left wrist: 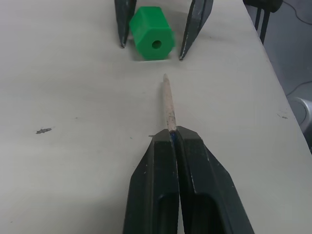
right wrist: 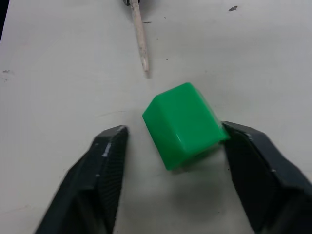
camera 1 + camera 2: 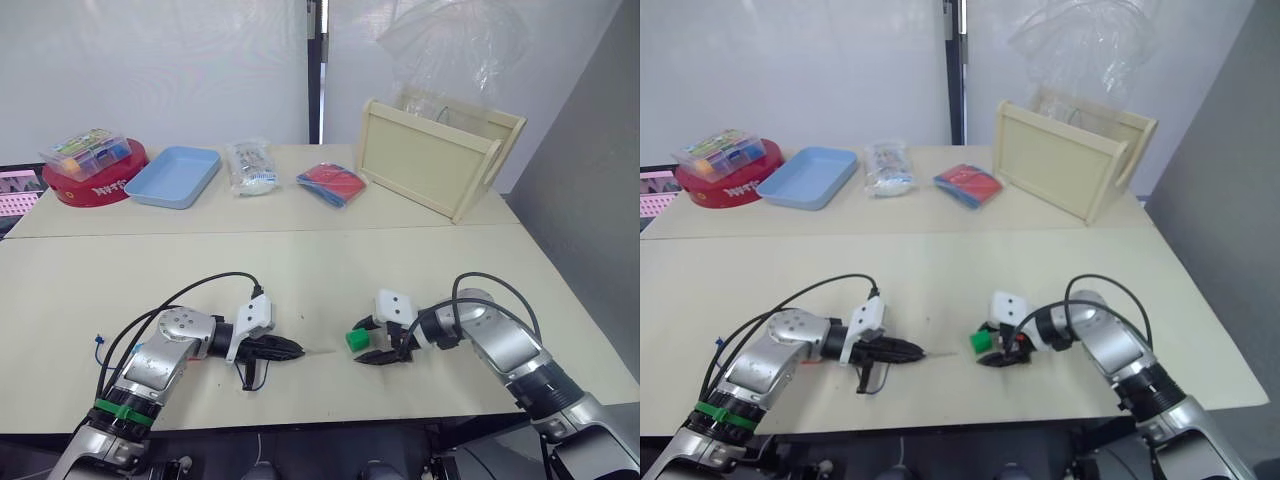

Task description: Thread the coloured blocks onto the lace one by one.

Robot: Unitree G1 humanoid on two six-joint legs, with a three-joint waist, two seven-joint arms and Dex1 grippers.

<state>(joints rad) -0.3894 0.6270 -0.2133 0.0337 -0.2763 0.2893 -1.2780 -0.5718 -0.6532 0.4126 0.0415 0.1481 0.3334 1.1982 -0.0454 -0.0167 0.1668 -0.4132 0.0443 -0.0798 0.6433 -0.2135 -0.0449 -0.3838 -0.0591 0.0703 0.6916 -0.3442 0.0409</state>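
The left gripper (image 1: 174,136) is clamping the lace (image 1: 168,105), its tip aiming straight ahead at the green block (image 1: 152,39), whose hole is facing it between the right gripper's (image 2: 170,141) spread fingers, on the table (image 3: 300,270).

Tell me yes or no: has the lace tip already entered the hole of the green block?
No. In the left wrist view the lace tip stops short of the green block, with bare table between them.

I count one green block (image 3: 356,340), one lace tip (image 1: 168,102), one blue tray (image 3: 173,176), one wooden crate (image 3: 437,156), one red tin (image 3: 95,178), two plastic packets (image 3: 250,166).
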